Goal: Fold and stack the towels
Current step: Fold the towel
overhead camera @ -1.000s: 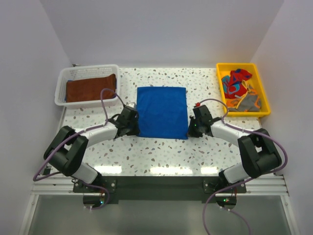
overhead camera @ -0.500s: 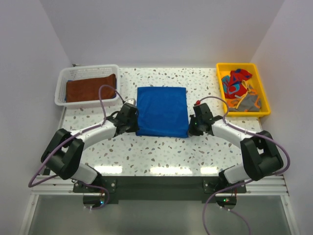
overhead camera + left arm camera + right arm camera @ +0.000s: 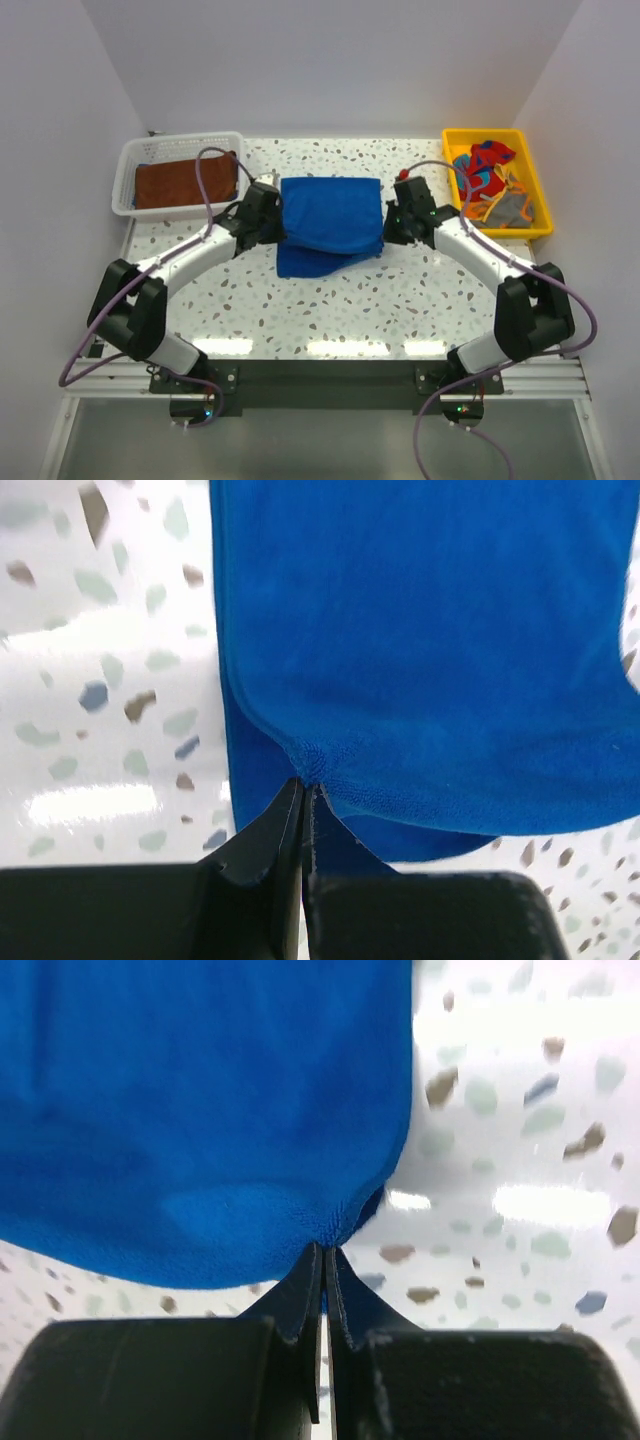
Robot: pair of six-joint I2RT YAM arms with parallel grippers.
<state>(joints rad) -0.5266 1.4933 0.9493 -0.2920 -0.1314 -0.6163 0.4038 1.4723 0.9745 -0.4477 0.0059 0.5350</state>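
Note:
A blue towel (image 3: 331, 222) lies mid-table, its near edge lifted and carried back over the rest. My left gripper (image 3: 272, 222) is shut on the towel's near left corner (image 3: 312, 765). My right gripper (image 3: 389, 224) is shut on the near right corner (image 3: 335, 1230). Both hold the corners above the table, and the lifted layer sags between them over the lower layer (image 3: 312, 262). A folded brown towel (image 3: 185, 180) lies in the white basket (image 3: 130, 155) at the back left.
A yellow bin (image 3: 533, 180) at the back right holds several red, orange and grey cloths (image 3: 487, 172). The speckled tabletop (image 3: 330, 310) runs from the towel to the near edge. White walls close in the back and sides.
Both grippers have lifted the near corners of the blue towel and moved them away from the near edge, over the towel. The flat towel now shows a raised fold.

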